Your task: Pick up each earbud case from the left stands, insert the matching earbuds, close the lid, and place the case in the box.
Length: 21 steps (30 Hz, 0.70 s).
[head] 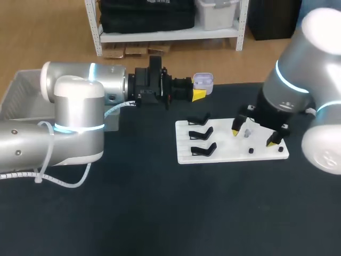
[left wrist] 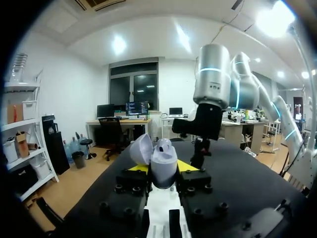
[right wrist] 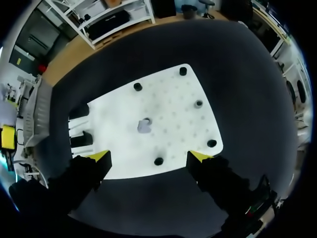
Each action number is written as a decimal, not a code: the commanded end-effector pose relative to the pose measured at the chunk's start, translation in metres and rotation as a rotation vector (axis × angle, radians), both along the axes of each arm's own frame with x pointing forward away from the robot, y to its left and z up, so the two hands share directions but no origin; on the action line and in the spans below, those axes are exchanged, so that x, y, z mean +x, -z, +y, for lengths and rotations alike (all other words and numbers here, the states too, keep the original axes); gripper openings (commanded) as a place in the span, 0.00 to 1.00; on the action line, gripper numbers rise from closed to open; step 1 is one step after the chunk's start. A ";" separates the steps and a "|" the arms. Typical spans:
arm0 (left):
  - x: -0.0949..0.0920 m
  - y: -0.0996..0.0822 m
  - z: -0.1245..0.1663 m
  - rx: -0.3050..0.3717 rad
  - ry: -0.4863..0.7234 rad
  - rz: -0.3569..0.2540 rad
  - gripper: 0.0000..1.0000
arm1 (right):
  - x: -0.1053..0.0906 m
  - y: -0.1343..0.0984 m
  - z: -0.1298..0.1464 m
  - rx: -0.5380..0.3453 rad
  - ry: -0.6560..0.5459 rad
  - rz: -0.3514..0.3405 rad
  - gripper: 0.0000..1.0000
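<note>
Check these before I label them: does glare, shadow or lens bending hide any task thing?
Left wrist view: flare overhead only; the open earbud case in the left gripper is evenly lit. Right wrist view: fisheye bows the white board; the earbud on it shows plainly. Head view: no glare on the table.

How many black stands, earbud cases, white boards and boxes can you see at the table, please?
Black stands: 3
Earbud case: 1
White board: 1
Box: 1
Total: 6
</note>
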<state>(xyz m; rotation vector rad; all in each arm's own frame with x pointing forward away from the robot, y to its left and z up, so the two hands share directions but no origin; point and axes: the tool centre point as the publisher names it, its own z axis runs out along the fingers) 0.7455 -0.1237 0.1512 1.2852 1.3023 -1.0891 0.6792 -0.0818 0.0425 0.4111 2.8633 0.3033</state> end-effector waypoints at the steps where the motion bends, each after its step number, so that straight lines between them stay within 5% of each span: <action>1: 0.000 0.001 0.000 -0.006 -0.002 -0.005 0.00 | 0.012 0.009 0.003 0.005 -0.002 0.015 0.91; 4: 0.000 0.001 0.000 -0.006 -0.002 -0.005 0.00 | 0.016 0.009 0.004 0.005 -0.020 0.002 0.86; 7: 0.000 0.001 0.000 -0.006 -0.002 -0.005 0.00 | 0.020 0.010 0.006 0.008 -0.021 0.004 0.56; 9: 0.000 0.001 0.000 -0.006 -0.002 -0.005 0.00 | 0.022 0.010 0.008 0.010 -0.027 0.002 0.49; 21: 0.000 0.001 0.000 -0.006 -0.002 -0.005 0.00 | 0.029 0.015 0.011 0.013 -0.034 0.004 0.47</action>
